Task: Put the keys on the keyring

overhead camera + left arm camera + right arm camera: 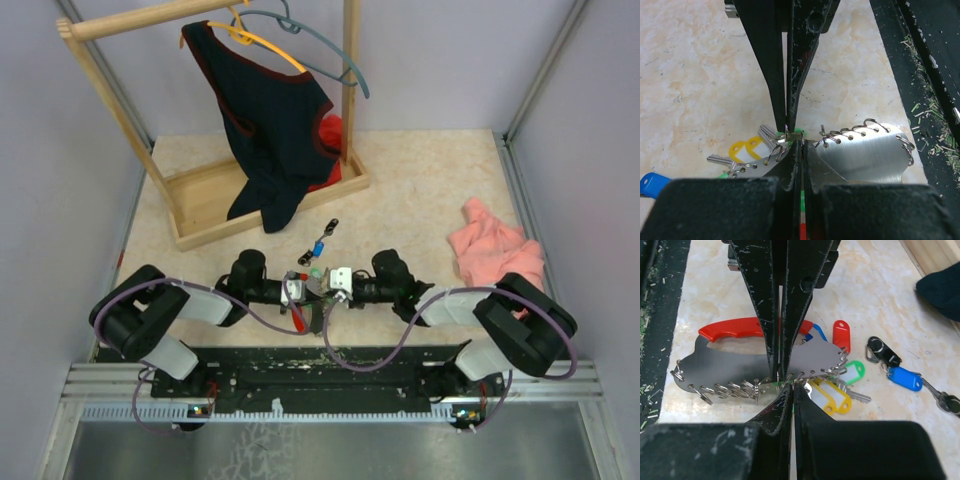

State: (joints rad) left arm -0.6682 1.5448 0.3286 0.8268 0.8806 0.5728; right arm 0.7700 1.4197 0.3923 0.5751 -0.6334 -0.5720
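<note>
At frame centre on the marbled, lilac-walled table (420, 190), your left fingers (757, 300) clamped the keyring (725, 357), right fingers (765, 60) a green key (798, 131).

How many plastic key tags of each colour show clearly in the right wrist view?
yellow tags: 2
red tag: 1
green tag: 1
blue tag: 1
black tag: 1
Total: 6
Partly hidden blue and dark bits are not counted.

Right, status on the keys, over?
Left gripper, right gripper both shut, tips meeting on red-handled grey metal keyring. Yellow-tagged keys at its edge; blue-tagged key lies apart. Nothing blocking.
</note>
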